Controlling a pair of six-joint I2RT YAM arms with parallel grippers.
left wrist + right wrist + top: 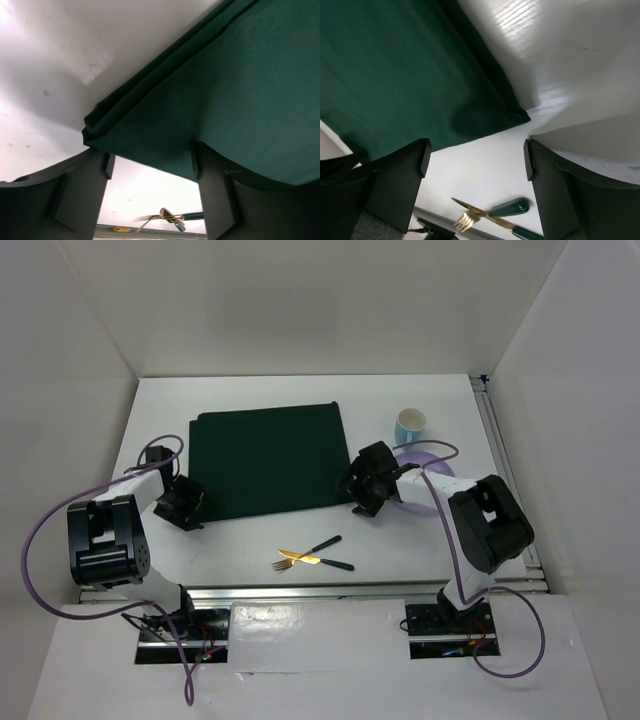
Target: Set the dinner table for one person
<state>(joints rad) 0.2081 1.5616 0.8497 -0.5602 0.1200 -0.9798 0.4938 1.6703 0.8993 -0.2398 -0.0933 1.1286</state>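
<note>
Left arm [105, 535] folded low near the left edge of the dinner table [240, 540], left gripper [192, 502] aimed rightward, jaws spread wide, right arm [490, 520] bent by the right edge, right gripper [352, 485] aimed leftward, jaws wide apart

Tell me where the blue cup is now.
In the top view, the blue cup stands at the far right of the table, beside the far right corner of the green mat and just behind the purple plate.

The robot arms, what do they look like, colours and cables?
The left arm and right arm have white links and boxy black joint housings. The left gripper and right gripper are black, with two flat fingers. A purple cable loops along each arm.
</note>
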